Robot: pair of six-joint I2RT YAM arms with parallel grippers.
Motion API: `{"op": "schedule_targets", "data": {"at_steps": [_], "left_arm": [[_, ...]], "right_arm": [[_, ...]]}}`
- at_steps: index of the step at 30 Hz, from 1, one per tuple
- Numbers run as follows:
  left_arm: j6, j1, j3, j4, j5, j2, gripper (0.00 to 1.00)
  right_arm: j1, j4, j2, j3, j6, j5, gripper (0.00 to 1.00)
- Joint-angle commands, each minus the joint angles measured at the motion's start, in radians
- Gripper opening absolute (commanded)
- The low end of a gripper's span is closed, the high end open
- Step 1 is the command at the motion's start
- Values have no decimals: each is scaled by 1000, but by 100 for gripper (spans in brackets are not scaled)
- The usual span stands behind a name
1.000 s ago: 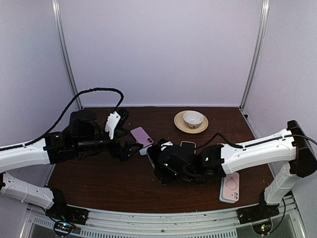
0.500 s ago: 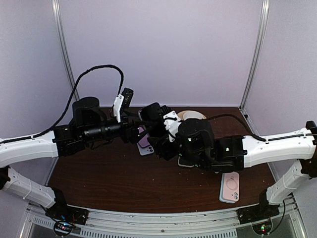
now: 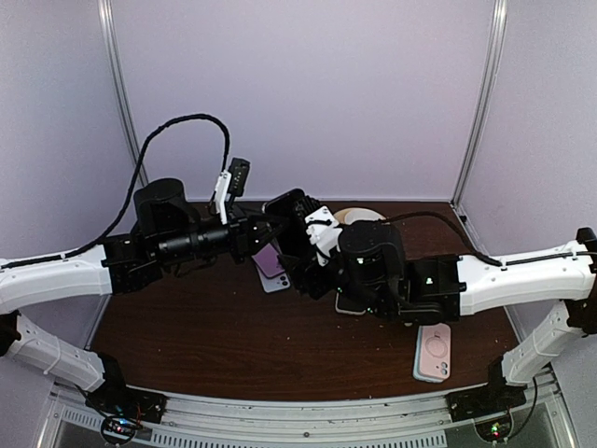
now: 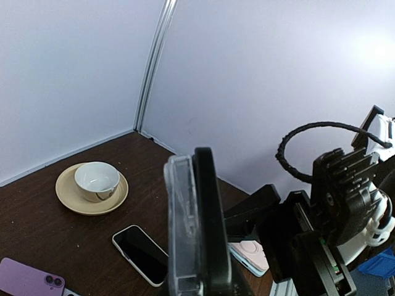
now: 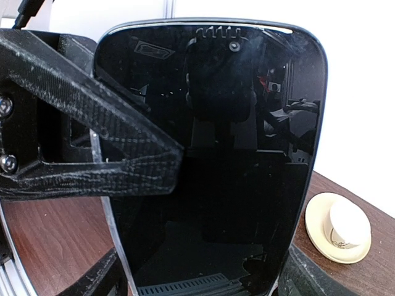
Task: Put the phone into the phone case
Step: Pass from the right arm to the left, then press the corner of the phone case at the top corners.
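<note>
A black phone [image 5: 247,154] is held upright in the air above the table's middle. It is small in the top view [image 3: 285,207]. A clear phone case [image 4: 179,222] lies flat against the phone [image 4: 211,222], both edge-on in the left wrist view. The case's clear rim runs down the phone's left side in the right wrist view. My right gripper [image 5: 203,285] is shut on the phone's two sides near the bottom. My left gripper [image 3: 270,230] comes in from the left and pinches phone and case together, one of its fingers [image 5: 92,148] lying across the screen.
On the brown table [image 3: 205,345] lie a purple phone [image 3: 269,262], a white-rimmed phone with a dark screen [image 4: 141,254] and a pink case [image 3: 434,353] at the front right. A cup on a saucer [image 4: 92,182] stands at the back.
Both arms have risen from table level and met over the middle. The right gripper lifted the phone upright. The left gripper went from wide open to shut on phone and case.
</note>
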Motion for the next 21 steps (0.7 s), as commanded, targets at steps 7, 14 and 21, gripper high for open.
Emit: {"op": "schedule_targets", "data": {"at_steps": [7,14,21], "left_arm": [[135,2,35,-39,106,1,0],[300,2,58,-104,249,-28,0],[408,0,-131,79,304,37,0]], "right_arm": [[-50,-146,-99,2,-4,-245,92],[-205,-373,-205,9,-44,-756,99],[-257,-404,-260,-22,-67,-937,100]]}}
